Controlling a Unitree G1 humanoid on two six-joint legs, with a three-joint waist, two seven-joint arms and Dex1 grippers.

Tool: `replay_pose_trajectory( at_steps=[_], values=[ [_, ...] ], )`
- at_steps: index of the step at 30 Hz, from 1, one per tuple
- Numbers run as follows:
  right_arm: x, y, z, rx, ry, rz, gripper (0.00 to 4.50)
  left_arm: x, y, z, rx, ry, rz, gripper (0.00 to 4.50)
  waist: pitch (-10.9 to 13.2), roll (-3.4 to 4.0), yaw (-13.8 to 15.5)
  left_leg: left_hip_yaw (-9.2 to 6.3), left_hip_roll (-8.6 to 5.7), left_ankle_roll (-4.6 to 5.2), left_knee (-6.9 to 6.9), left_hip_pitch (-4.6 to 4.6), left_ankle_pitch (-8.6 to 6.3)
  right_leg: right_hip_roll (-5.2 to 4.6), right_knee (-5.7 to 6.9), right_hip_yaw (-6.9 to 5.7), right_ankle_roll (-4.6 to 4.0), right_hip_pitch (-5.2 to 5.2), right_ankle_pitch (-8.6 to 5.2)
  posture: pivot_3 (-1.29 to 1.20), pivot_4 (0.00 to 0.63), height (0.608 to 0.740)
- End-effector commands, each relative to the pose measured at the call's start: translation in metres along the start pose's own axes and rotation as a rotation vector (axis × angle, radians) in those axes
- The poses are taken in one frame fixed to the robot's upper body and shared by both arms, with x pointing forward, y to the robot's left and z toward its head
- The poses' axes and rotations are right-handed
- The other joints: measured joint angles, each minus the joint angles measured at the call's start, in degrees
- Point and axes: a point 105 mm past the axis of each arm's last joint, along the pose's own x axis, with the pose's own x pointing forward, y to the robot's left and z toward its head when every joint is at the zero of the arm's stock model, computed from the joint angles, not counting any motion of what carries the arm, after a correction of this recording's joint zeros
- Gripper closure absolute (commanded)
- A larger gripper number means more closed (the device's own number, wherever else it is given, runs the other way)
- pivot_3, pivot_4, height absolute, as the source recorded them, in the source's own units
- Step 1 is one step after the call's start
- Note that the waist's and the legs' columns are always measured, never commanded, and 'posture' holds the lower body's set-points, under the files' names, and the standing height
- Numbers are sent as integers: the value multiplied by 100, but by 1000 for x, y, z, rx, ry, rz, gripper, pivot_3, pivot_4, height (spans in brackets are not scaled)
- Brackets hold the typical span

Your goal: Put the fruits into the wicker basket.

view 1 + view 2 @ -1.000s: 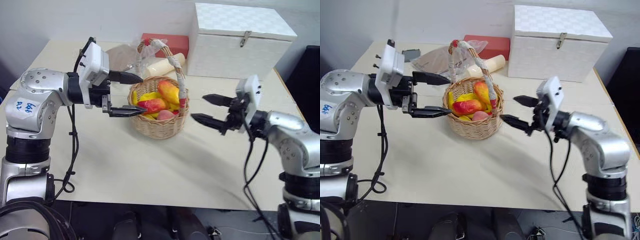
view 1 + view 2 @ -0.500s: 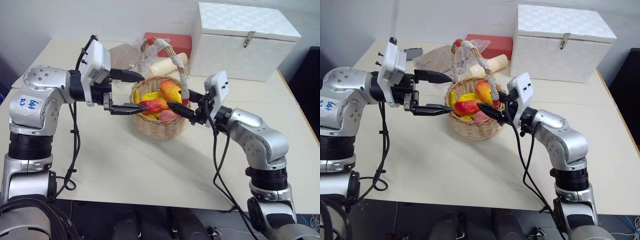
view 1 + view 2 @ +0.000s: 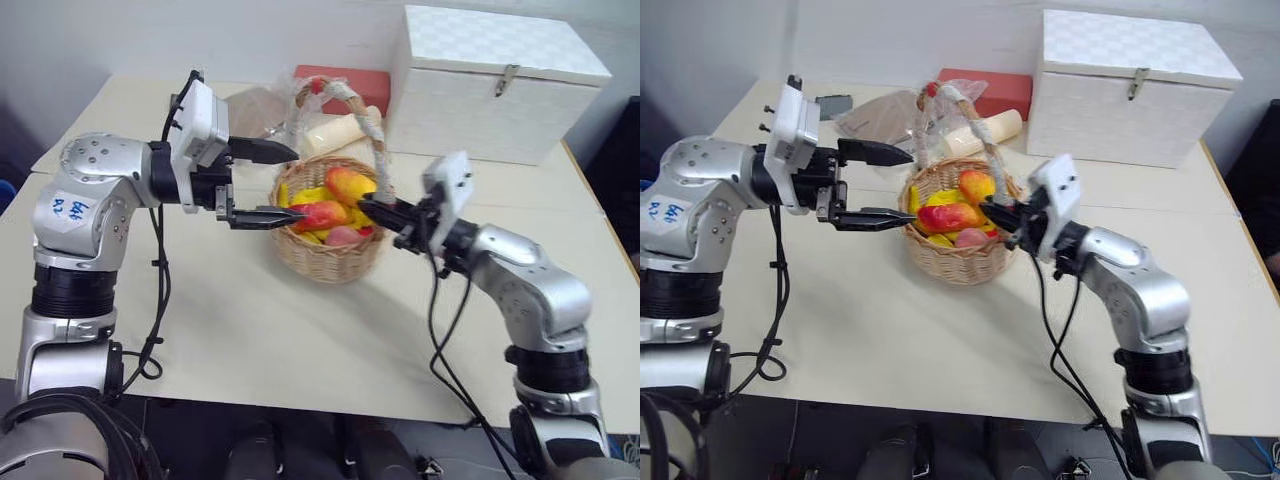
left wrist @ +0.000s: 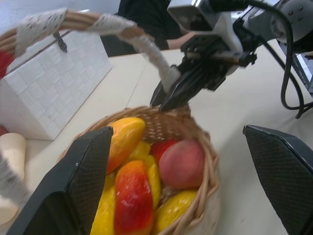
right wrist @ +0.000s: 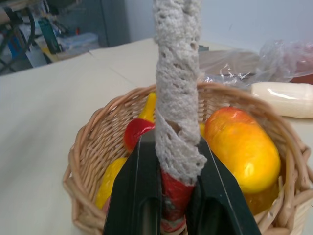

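Note:
The wicker basket (image 3: 331, 257) stands mid-table and holds the fruits: a red-orange mango (image 3: 350, 184), a second mango (image 3: 318, 214), a yellow banana (image 3: 299, 195) and a pinkish round fruit (image 4: 181, 164). My right gripper (image 5: 173, 196) is shut on the foot of the basket's cloth-wrapped handle (image 5: 177, 98), on the basket's right side (image 3: 372, 206). At the basket's left rim my left gripper (image 3: 292, 185) stands open and level, its black fingers (image 4: 85, 171) spread wide of the basket, holding nothing.
A large white box (image 3: 495, 85) stands at the back right. Behind the basket lie a red box (image 3: 340, 78), a cream cylinder (image 3: 335, 132) and a clear plastic bag (image 3: 252, 105). Bare table (image 3: 250, 330) runs in front of the basket.
My right gripper came in from the right of the basket, open, and closed on the handle's foot. The left gripper kept its place and stayed open.

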Motion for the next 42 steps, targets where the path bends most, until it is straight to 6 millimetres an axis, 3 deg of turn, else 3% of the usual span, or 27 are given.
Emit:
replay_pose_trajectory(
  at_steps=[1,6,10,15,17,19,22,28,33,36,42],
  values=[
    [-48,6,51,-79,-133,17,4293,1,0,15,44,-44,-18,0,0,0,26,0,0,1,-1,0,-1,0,-2,0,0,0,0,0,150,740],
    [-107,-7,60,-122,-73,-93,4293,7,3,14,43,-59,-42,0,0,1,98,-10,2,5,-11,7,-5,3,-32,-12,0,22,0,0,150,740],
    [-144,-33,54,-107,-63,-261,4293,12,4,14,43,-69,-58,0,0,1,53,-3,0,13,-6,12,-5,4,-39,0,17,31,9,0,150,740],
    [-157,-44,26,-63,-34,-333,4293,14,4,14,33,-77,-80,0,0,2,53,4,-2,17,-5,20,0,7,-37,12,26,33,15,0,150,740],
    [-159,-44,11,-26,-19,-346,3545,15,3,14,31,-81,-88,0,0,2,53,3,-1,16,-5,20,0,9,-36,11,26,32,15,0,150,740],
    [-162,-44,-2,-17,9,-360,3121,15,3,14,29,-81,-93,0,0,2,58,3,-1,16,-6,19,0,9,-37,11,26,32,15,0,150,740],
    [-172,-40,-8,-32,60,-364,1981,14,5,15,29,-80,-94,0,0,2,79,3,-4,16,-6,19,0,5,-38,11,26,33,15,0,150,740],
    [-207,-27,12,-69,156,-364,12,10,6,14,21,-72,-99,0,-1,3,97,3,-7,17,-6,19,-1,3,-40,9,26,37,15,0,150,740],
    [-243,-4,38,-27,268,-305,12,1,6,10,2,-56,-106,0,-1,3,95,-9,-6,20,-11,23,-3,6,-59,-1,26,51,15,0,150,740],
    [-258,-1,59,-15,286,-298,12,-5,4,8,-14,-49,-120,0,-1,1,59,-9,-5,34,-13,30,-11,7,-72,1,32,63,19,0,150,740],
    [-261,-8,79,-24,239,-307,12,-9,-1,6,-42,-57,-135,0,1,-7,68,-10,-6,66,-58,108,-30,5,-146,2,36,153,23,0,150,740]
  ],
)
